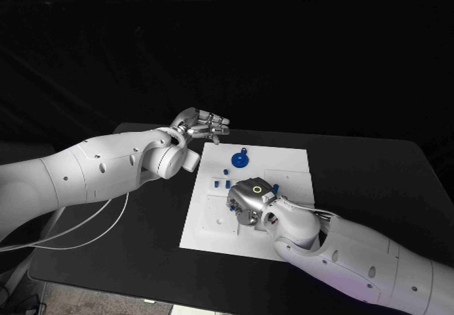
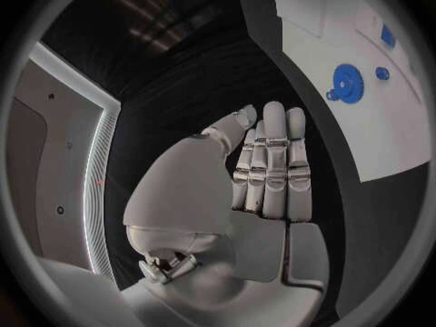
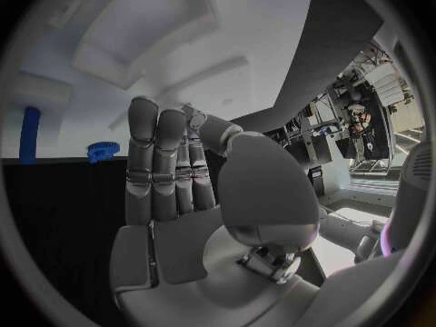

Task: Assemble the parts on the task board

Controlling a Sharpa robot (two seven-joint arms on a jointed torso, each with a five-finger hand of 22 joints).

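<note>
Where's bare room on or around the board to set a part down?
Free: the black table right of the task board, and the table's near-left corner below the left arm. On the board, the far-right corner beyond the blue gear is bare. Crowded: mid-board, where the right hand hangs over small blue parts; the left hand hangs open off the far-left corner.

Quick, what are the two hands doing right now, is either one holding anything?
Left hand: open, fingers straight and side by side, holding nothing, off the edge of the task board.
Right hand: nearly shut, fingers bent toward the thumb, holding nothing, over the board.

Matt white task board (image 1: 284, 164), glossy blue parts (image 1: 240, 158)
</note>
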